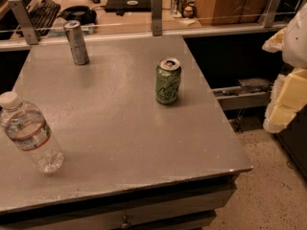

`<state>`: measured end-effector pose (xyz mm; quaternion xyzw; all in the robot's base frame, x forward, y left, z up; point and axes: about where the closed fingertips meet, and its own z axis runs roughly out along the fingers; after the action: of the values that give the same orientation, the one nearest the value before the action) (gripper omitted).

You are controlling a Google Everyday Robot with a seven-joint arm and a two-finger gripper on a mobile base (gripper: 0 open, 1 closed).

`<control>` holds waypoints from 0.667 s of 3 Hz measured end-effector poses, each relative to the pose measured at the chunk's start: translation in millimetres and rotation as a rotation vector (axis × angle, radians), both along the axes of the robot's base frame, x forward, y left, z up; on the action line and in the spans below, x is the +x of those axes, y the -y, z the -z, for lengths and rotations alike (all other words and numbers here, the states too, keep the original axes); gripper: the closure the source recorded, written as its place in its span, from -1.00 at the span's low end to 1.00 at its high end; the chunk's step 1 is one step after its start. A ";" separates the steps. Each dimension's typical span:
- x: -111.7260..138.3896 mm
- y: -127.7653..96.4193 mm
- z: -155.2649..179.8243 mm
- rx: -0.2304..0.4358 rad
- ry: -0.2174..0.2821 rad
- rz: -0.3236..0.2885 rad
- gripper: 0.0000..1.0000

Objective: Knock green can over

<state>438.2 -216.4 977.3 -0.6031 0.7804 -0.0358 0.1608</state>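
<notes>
Standing upright on the grey table (120, 143), the green can (168, 81) shows that the task's one real step is not yet done. It rests on its base toward the right-rear part of the tabletop, silver top and pull-tab facing up, with bare surface all around it. The gripper (287, 87) hangs off the table's right side, over the speckled floor (268, 195), well apart from the can and touching nothing. Only part of it is in view at the frame's edge, and it is open. A taller slim silver can (76, 42) stands near the rear-left corner and a clear water bottle (29, 133) near the left-front edge. Both are well apart from the green can, so neither looks likely to be caught by a push. As I judge it, everything is left to do: bring the gripper in over the table to the can's side, meet it fairly high on the wall, and tip it until it lies flat.
</notes>
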 end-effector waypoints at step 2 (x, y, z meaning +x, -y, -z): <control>26.0 -9.0 29.1 0.085 0.018 -0.018 -1.00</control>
<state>464.3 -207.4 948.2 -0.6022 0.7745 -0.0065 0.1938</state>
